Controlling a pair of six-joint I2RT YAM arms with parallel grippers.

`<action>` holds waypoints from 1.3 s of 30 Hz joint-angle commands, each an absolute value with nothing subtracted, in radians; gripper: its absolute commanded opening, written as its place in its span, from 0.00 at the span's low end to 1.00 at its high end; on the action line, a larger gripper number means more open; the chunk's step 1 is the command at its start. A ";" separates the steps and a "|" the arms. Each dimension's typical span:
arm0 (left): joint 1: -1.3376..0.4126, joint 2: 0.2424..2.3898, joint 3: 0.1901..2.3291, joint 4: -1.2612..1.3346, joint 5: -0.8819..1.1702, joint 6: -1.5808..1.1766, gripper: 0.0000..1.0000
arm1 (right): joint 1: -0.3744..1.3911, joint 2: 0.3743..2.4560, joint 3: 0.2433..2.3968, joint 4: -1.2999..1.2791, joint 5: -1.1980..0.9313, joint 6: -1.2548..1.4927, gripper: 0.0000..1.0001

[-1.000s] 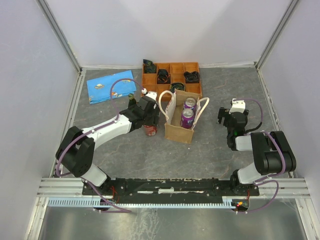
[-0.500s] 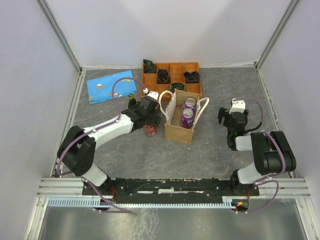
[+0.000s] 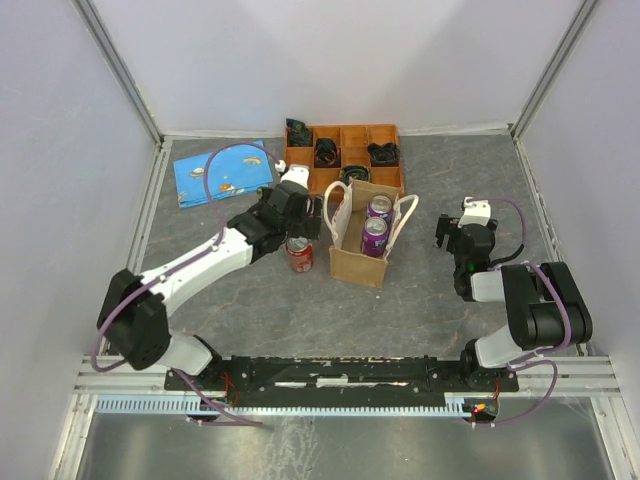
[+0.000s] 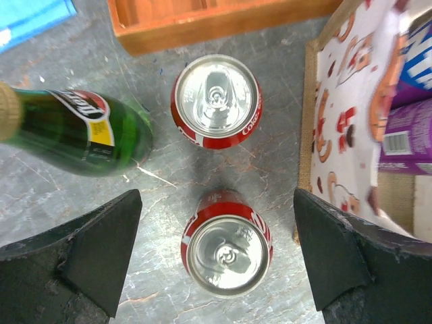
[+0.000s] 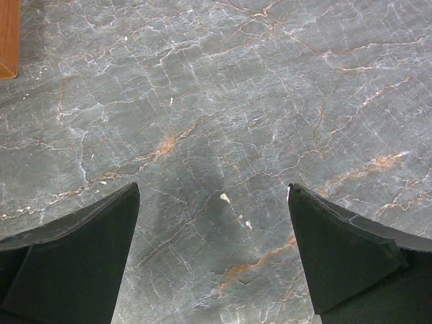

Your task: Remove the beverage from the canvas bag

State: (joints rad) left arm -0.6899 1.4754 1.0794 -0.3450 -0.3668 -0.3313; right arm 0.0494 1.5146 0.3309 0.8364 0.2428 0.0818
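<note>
The tan canvas bag stands upright mid-table with two purple cans inside; its patterned lining and a purple can show at the right of the left wrist view. My left gripper is open and empty, raised above a red can that stands on the table left of the bag. A second red can and a green bottle stand just beyond it. My right gripper is open and empty, right of the bag, over bare table.
An orange compartment tray holding dark items sits behind the bag; its edge shows in the left wrist view and its corner in the right wrist view. A blue packet lies at the back left. Walls enclose the table.
My left gripper has lifted up and drawn back from the red can, which stays standing on the table. The right arm has not moved.
</note>
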 commanded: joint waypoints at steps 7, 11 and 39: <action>-0.777 1.262 1.252 -0.380 -0.558 -0.264 0.99 | 0.046 1.503 0.359 0.866 0.232 0.085 0.99; -0.848 1.289 1.361 -0.377 -0.553 -0.179 0.99 | 0.046 1.503 0.359 0.865 0.233 0.085 0.99; -0.972 2.016 1.843 -0.470 -0.367 -0.085 0.90 | 0.046 1.503 0.359 0.865 0.233 0.085 0.99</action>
State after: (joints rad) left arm -0.9722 1.9865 1.7958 -0.4503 -0.3817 -0.0814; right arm 0.0494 1.5146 0.3309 0.8368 0.2398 0.0818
